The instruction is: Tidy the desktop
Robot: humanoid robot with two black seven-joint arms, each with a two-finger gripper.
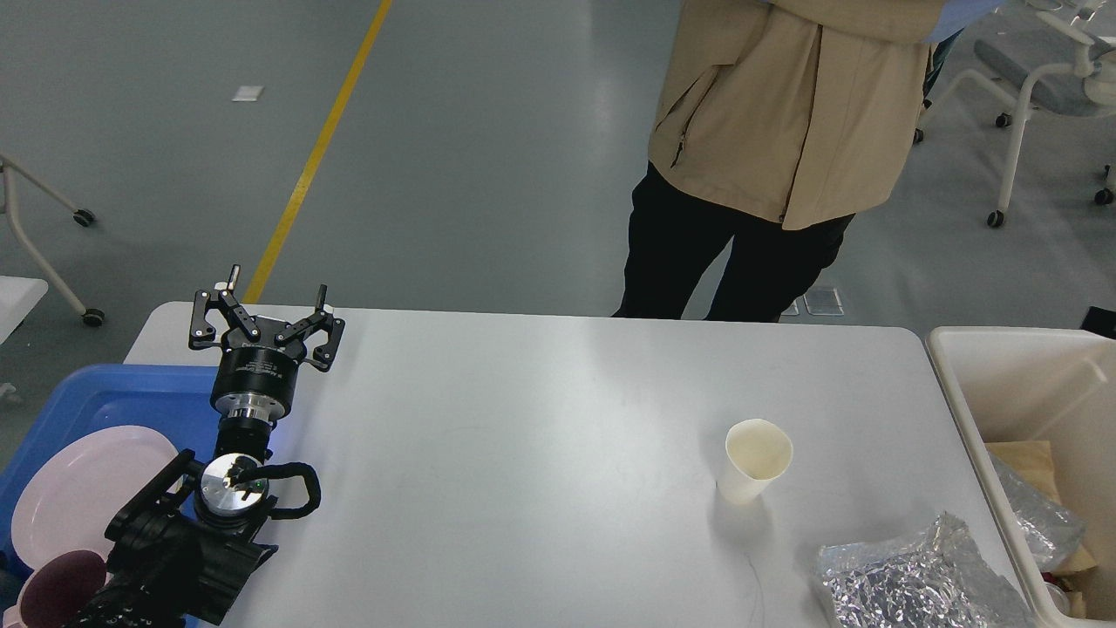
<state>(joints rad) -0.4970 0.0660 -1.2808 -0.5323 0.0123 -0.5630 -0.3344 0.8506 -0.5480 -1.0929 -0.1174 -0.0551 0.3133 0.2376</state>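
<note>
left pincer [275, 296] spread wide, holding nothing, above the desktop [540, 419] far-left corner

Left gripper [276, 294] raised over the far left corner of the desktop [540, 436], fingers spread, empty. Paper cup [754, 460] upright right of centre. Crumpled foil [915, 580] at the near right edge. Blue tray [105, 401] at left holds a pink plate [83, 488]. Cream bin [1029, 384] at right. Person [785, 148] stands beyond the far edge.
</note>
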